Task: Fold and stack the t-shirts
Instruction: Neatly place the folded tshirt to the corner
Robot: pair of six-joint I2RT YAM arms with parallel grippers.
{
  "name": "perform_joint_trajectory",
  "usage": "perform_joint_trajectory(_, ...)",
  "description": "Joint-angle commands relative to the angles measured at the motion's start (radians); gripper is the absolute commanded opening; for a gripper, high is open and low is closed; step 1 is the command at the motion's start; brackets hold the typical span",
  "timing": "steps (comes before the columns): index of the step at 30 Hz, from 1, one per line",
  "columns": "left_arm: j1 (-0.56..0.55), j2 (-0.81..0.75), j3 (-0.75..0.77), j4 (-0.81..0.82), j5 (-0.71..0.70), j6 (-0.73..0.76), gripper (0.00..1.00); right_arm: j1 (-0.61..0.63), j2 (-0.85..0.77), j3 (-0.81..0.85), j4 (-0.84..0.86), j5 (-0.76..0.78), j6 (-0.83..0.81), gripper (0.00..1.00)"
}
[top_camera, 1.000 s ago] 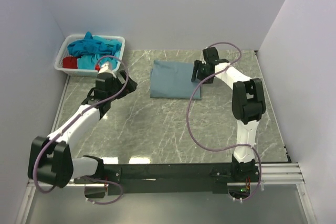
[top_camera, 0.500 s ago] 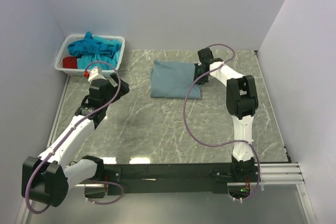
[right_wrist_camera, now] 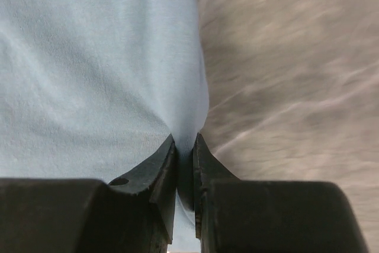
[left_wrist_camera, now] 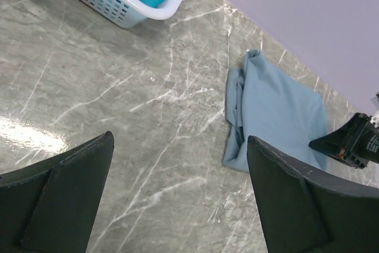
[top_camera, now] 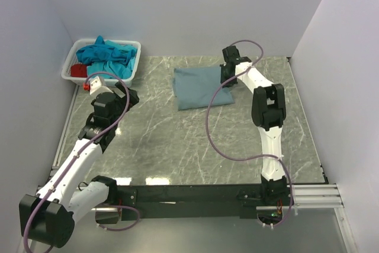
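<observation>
Your grey-blue t-shirt (top_camera: 201, 87) lies folded into a rough rectangle at the far middle of the marble worktop (top_camera: 177, 140), turned slightly askew to its edges. Your right jaws are at the shirt's right edge, near the far corner. In the right wrist view they stand almost fully together, with a thin fold of that blue cloth pinched between the fingertips (right_wrist_camera: 160, 164). The rest of the shirt spreads away to the left of them, and bare marble shows on the right.

Your left jaws are well apart from the shirt, hanging over the worktop just in front of the white plastic basket (top_camera: 133, 44). They are spread wide, with only marble between the two dark fingers (left_wrist_camera: 59, 205). From there you see the shirt ahead and to the right. The basket sits in the far left corner and holds the turquoise t-shirts (top_camera: 106, 53), heaped loosely, with a red t-shirt (top_camera: 78, 70) at its near left end.
</observation>
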Motion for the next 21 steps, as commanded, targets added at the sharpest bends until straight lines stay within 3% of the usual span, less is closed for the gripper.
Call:
perform_joint_trajectory(1,0.001,-0.023,0.000,-0.008,-0.038,0.007,1.00,-0.062,0.008,0.062,-0.017,0.103,-0.070,0.00)
perform_joint_trajectory(13,0.002,0.032,0.040,0.011,-0.032,0.027,0.99,-0.234,0.096,0.187,0.086,0.172,-0.216,0.00)
perform_joint_trajectory(18,0.005,0.063,0.069,0.005,-0.047,0.026,0.99,-0.340,0.153,0.351,0.020,0.122,-0.136,0.00)
perform_joint_trajectory(21,0.007,0.086,0.084,0.002,-0.049,0.027,0.99,-0.356,0.111,0.301,0.101,0.180,-0.214,0.00)
